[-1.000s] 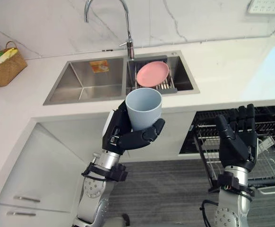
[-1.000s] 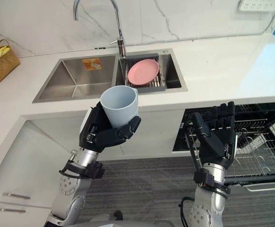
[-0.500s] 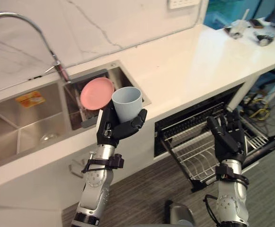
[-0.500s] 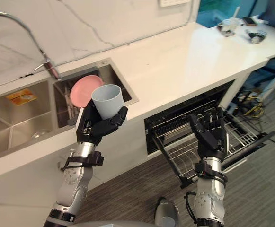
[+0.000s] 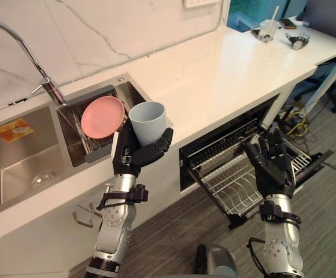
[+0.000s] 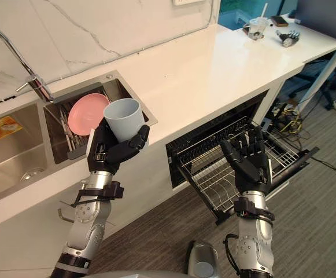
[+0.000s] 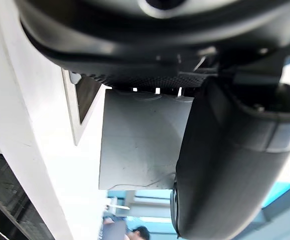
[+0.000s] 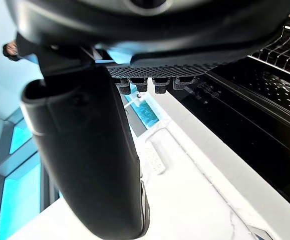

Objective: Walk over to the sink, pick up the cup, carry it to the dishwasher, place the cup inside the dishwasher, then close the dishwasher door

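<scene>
My left hand is shut on a pale blue cup, held upright in the air before the counter edge, just right of the sink. The cup's grey wall sits against the palm in the left wrist view, with the thumb across it. The dishwasher stands open under the counter to the right, its wire rack pulled out over the lowered door. My right hand is raised open, fingers straight, above the rack.
A pink plate leans in a drainer in the sink's right basin, under the tap. The white counter runs right, with a plastic cup and small objects at its far end. Cables lie on the floor past the dishwasher.
The camera has swung right, so the sink has slid left and the open dishwasher has come into fuller view. The left hand still holds the cup; the right hand stays open.
</scene>
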